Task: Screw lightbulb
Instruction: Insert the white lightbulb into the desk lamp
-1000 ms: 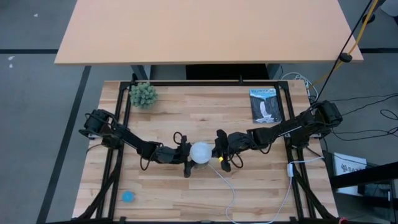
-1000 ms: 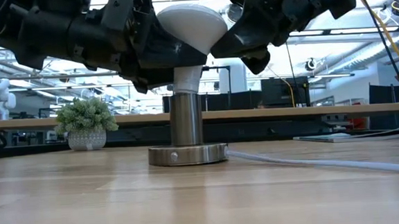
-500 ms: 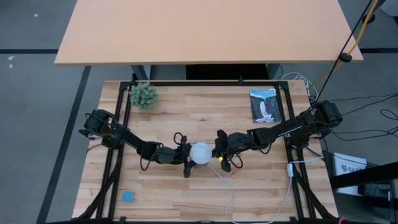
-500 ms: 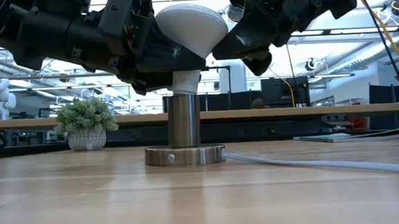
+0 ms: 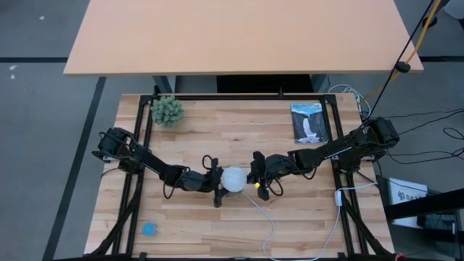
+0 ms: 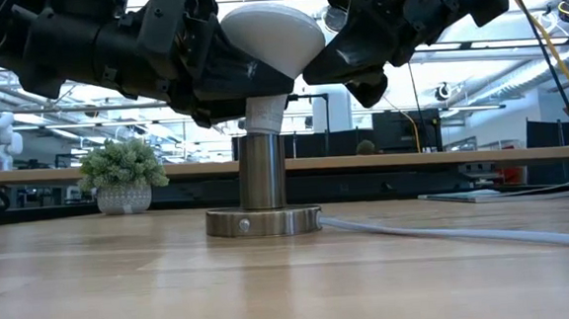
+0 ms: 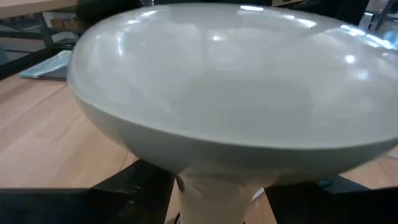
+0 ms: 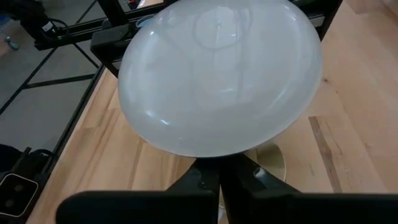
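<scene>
My left gripper (image 6: 245,83) still clasps the lightbulb (image 6: 262,37) by its neck, seated upright in the metal socket (image 6: 262,186) mid-table. My right gripper (image 6: 343,62) (fingers pinched together) rests against the dome. The socket has shifted slightly since a moment ago.

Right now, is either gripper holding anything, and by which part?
The left gripper grips the lightbulb at its narrow neck, under the dome. The right gripper is shut beside the dome, holding nothing.
</scene>
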Controlling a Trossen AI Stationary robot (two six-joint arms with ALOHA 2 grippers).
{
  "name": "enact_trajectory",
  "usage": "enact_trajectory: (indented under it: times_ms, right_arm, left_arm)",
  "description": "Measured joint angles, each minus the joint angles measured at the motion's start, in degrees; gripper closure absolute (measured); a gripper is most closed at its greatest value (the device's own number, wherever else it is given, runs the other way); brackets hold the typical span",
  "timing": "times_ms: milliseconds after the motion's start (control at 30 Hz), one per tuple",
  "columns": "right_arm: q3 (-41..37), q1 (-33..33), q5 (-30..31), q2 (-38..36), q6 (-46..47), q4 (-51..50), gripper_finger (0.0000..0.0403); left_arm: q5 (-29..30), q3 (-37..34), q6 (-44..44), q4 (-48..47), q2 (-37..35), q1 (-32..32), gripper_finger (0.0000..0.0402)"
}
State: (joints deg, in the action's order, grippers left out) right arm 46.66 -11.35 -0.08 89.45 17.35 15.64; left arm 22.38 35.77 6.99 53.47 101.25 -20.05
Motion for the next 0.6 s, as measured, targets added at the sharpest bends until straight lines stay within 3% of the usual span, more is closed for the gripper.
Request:
enact_trajectory:
  times_ms: [200, 600]
  right_arm:
    - [0.72, -0.04, 2.74, 0.0, 0.0, 0.5, 0.0403]
    - [1.64, -0.27, 1.66, 0.0, -0.16, -2.42, 0.0403]
  left_arm:
    - [0.02, 0.0, 0.02, 0.2, 0.0, 0.0, 0.0181]
    - [0.0, 0.0, 0.02, 0.02, 0.0, 0.04, 0.0182]
